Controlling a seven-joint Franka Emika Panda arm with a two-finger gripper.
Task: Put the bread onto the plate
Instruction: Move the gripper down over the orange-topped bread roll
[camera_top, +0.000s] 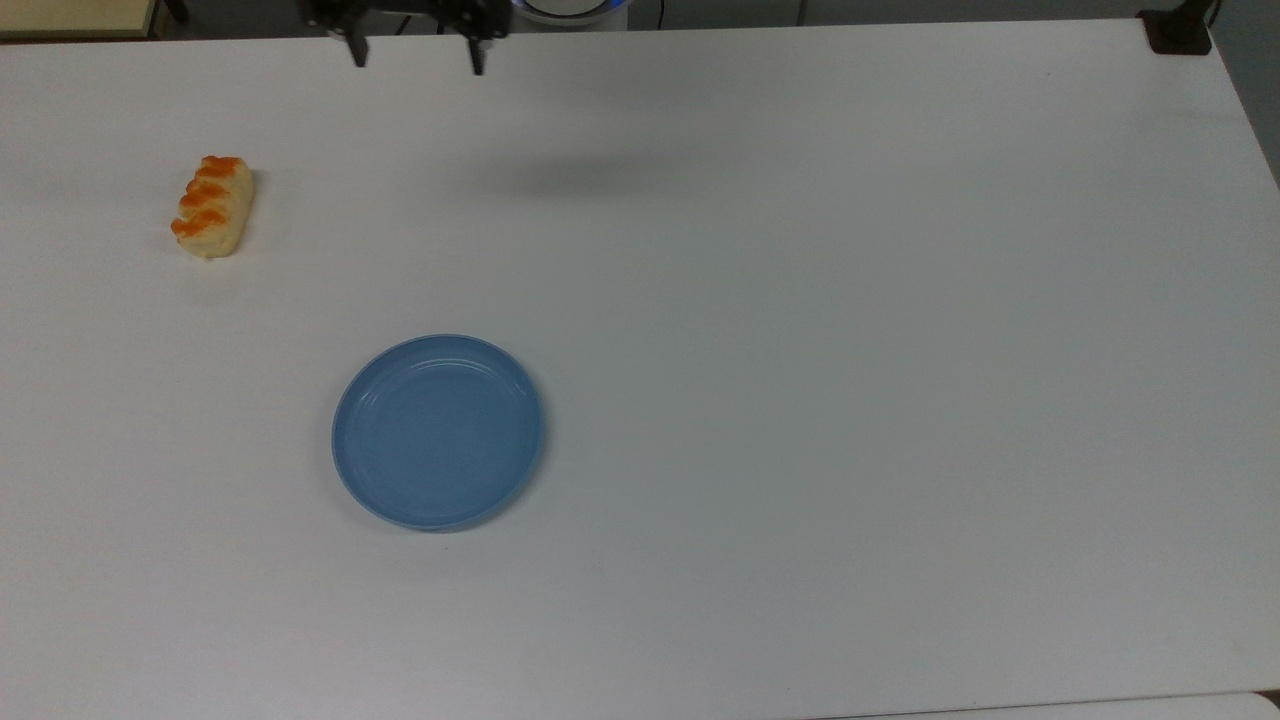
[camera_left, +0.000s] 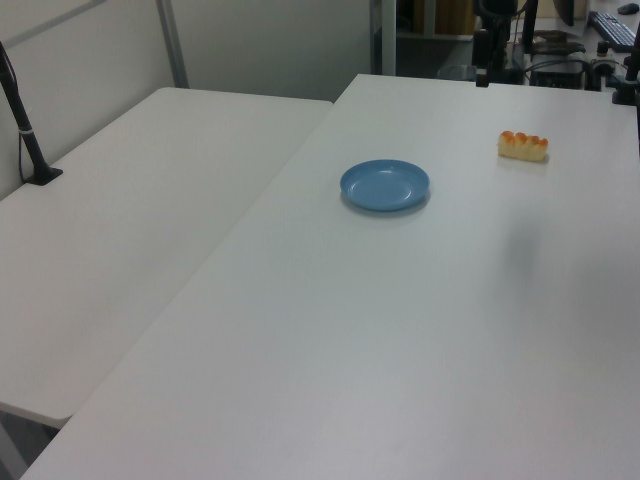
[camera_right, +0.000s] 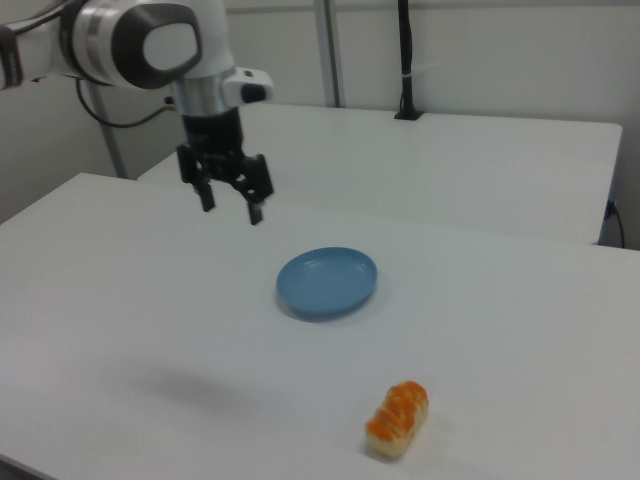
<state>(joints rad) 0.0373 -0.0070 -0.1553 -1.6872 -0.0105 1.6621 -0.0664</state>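
The bread (camera_top: 211, 206), a pale-yellow bun with orange glazed patches, lies on the white table at the top view's left; it also appears as the bread (camera_left: 523, 146) and the bread (camera_right: 398, 418). The blue plate (camera_top: 438, 431) sits empty on the table, well apart from the bun, seen too as the plate (camera_left: 385, 186) and the plate (camera_right: 327, 281). My gripper (camera_top: 414, 58) hangs high above the table near its far edge, open, with nothing between its fingers. In the right view the gripper (camera_right: 231, 207) hovers left of the plate.
A second white table (camera_left: 120, 230) adjoins this one at the left view's left. A black post (camera_left: 24, 125) is clamped to it. A black clamp (camera_top: 1178, 30) sits at the top view's upper right corner. Desks with equipment stand beyond the far edge.
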